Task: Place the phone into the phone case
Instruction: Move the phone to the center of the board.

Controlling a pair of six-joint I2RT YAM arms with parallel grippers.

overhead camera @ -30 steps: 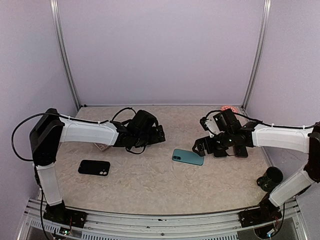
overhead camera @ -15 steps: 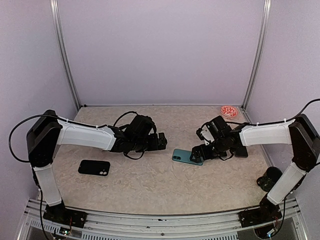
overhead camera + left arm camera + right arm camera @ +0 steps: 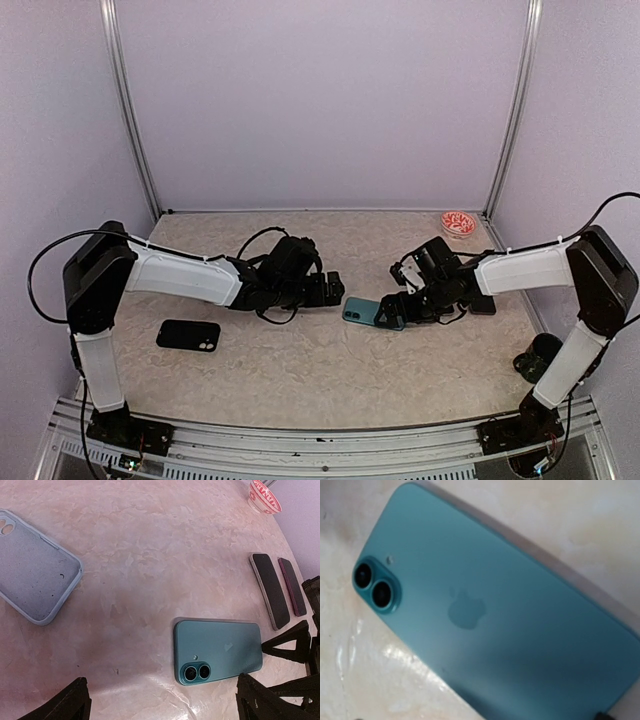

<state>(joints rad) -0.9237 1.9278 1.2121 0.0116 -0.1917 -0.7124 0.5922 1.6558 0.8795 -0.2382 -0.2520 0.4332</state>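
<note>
The teal phone [image 3: 360, 312] lies back up on the table, its twin camera lenses [image 3: 196, 673] toward my left arm. In the left wrist view a grey-blue phone case [image 3: 35, 575] lies open side up at the far left; in the top view my left arm hides it. My left gripper [image 3: 335, 290] hovers just left of the phone, open, its fingertips [image 3: 75, 700] wide apart with nothing between them. My right gripper [image 3: 390, 312] stands open over the phone's right end. The right wrist view is filled by the phone's back [image 3: 485, 630].
A black phone-shaped slab [image 3: 188, 335] lies on the table at the near left. Two dark phones [image 3: 270, 590] lie side by side right of the teal one. A red patterned bowl [image 3: 459, 222] sits at the back right corner.
My left gripper has slid right toward the teal phone. My right gripper has come left and down over the phone's right end. The phone has stayed put.
</note>
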